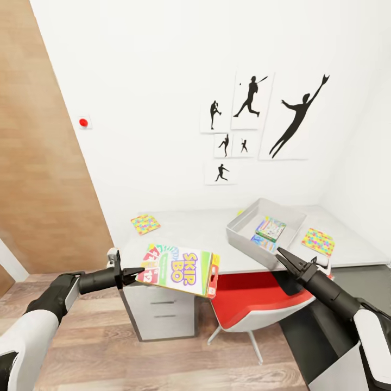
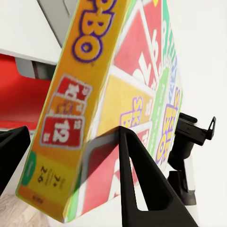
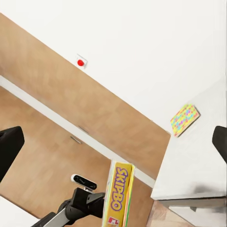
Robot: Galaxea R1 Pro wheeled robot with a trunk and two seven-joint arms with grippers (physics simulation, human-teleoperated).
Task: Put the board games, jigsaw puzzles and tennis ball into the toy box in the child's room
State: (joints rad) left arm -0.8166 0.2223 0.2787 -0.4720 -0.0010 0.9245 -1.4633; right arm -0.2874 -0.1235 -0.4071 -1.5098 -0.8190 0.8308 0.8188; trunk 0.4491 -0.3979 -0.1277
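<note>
My left gripper [image 1: 133,273] is shut on the left edge of the "SKIP-BO" board game [image 1: 180,270], holding it in the air in front of the table [image 1: 201,234]. In the left wrist view its fingers [image 2: 137,179] clamp the box [image 2: 99,90]. On the table stands the toy box [image 1: 244,232], with a pastel board game [image 1: 270,228] and a blue one [image 1: 260,242] inside. One jigsaw puzzle [image 1: 145,223] lies at the table's left, another [image 1: 318,241] to the right of the toy box. My right gripper [image 1: 285,259] hovers open and empty at the toy box's near corner. The tennis ball peeks out from behind the toy box's left side, and the bed is out of view.
A red and white chair [image 1: 255,304] is tucked under the table beside a grey drawer unit [image 1: 163,309]. A wooden panel [image 1: 38,163] fills the left wall, and a lower dark cabinet top [image 1: 353,279] adjoins the table on the right. Baseball silhouettes [image 1: 250,98] hang above.
</note>
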